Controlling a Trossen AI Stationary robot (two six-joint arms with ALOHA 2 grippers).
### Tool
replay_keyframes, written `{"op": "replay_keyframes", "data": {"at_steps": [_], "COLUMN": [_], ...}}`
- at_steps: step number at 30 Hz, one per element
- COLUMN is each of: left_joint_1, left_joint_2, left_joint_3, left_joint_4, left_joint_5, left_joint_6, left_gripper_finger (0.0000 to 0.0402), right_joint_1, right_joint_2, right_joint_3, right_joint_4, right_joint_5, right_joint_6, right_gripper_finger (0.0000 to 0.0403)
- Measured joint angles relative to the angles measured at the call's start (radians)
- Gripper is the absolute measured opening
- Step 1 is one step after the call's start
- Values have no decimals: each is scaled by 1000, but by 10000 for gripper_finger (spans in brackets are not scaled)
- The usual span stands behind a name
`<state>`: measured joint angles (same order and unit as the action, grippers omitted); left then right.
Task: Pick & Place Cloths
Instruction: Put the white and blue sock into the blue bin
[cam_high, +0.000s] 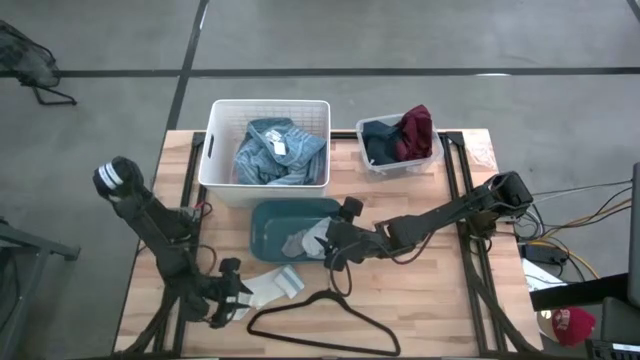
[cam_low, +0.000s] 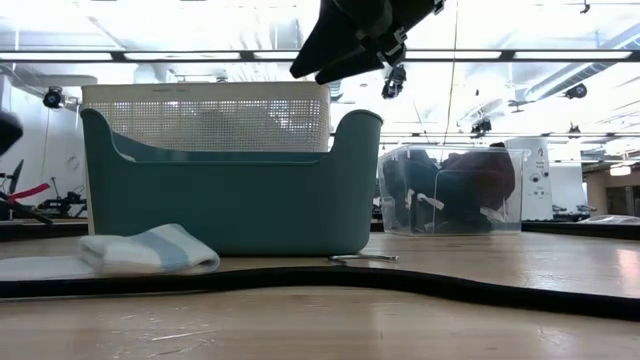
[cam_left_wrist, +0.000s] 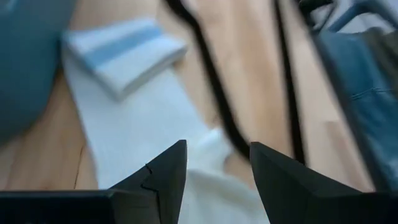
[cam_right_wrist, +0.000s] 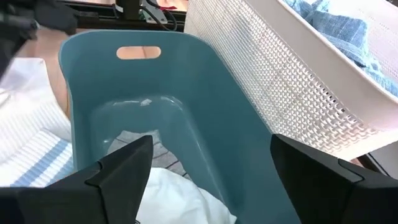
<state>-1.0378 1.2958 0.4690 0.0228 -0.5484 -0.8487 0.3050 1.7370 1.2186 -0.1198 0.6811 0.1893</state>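
Note:
A white sock with light blue stripes lies on the table in front of the teal bin, its striped end folded over. My left gripper is open, its fingers standing over the sock's plain white end. My right gripper hangs open above the teal bin, clear of the white and grey socks on the bin's floor. A light blue garment fills the white bin. Navy and maroon cloths sit in the clear bin. My left gripper stands open over the sock's plain white end, coming from the table's left and slanting down. Its fingertips do not touch the fabric.
A black wire hanger lies on the table near its front edge, right beside the sock. The white bin and clear bin stand at the far edge, behind the teal bin. Bare wood shows at the table's right front.

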Motion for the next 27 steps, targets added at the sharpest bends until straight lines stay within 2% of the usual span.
{"op": "replay_keyframes", "data": {"at_steps": [4, 12, 18, 22, 27], "left_joint_1": [1, 2, 2, 2, 5], "left_joint_2": [59, 154, 201, 217, 221], "left_joint_3": [0, 2, 5, 4, 3], "left_joint_4": [-42, -46, -39, -40, -33], "left_joint_5": [0, 1, -19, -34, -35], "left_joint_6": [-109, -232, -243, -254, -249], "left_gripper_finger": [182, 182, 178, 150, 76], "right_joint_1": [0, 3, 3, 2, 3], "right_joint_2": [0, 0, 0, 0, 0], "right_joint_3": [0, 0, 0, 0, 0], "right_joint_4": [0, -1, -1, -2, -1], "right_joint_5": [-1, -2, -2, -2, -2], "right_joint_6": [16, 16, 16, 17, 17], "right_gripper_finger": [327, 328, 313, 298, 280]}}
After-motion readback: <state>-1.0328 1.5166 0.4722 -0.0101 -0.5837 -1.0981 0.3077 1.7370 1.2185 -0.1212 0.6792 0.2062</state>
